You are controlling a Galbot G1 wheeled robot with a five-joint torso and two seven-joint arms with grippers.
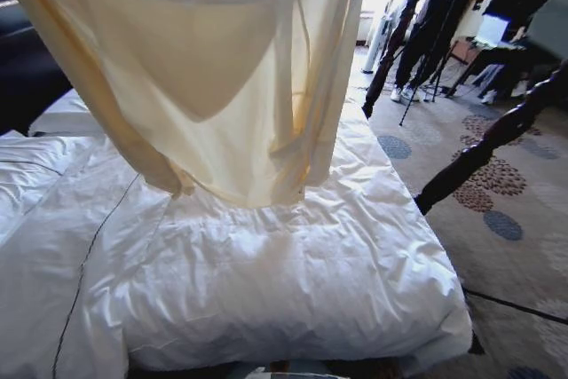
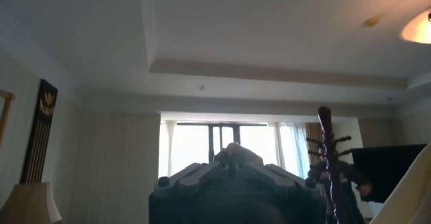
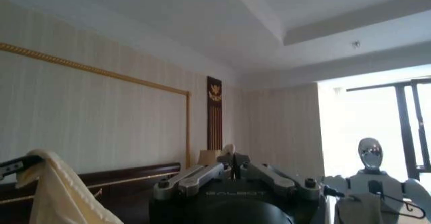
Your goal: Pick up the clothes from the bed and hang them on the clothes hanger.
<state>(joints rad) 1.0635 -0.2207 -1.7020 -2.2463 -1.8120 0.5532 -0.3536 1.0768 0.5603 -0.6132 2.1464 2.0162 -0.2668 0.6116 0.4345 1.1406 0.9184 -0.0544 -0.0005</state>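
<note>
The pale yellow shirt (image 1: 222,104) hung right in front of your head camera. It was spread wide, its upper edge ran out past the top of the view, and its lower folds dangled just above the near part of the bed (image 1: 293,281). It looked lifted and ready to carry, so the step in hand was probably the transfer towards the dark wooden coat stand (image 1: 484,144) on your right.

To do that well, you needed to keep both arms level and apart so the collar stayed stretched. You also needed to raise the hem clear of the white duvet before turning, and to swing slowly, since thin fabric sways and can snag on the stand's turned pegs.

The left gripper (image 2: 233,151) pointed up at the ceiling, with a sliver of yellow cloth beside it. The right gripper (image 3: 229,153) pointed up too, with cloth draped off to one side. For either claw, I could not tell whether it was clenched on the shirt or released.
</note>
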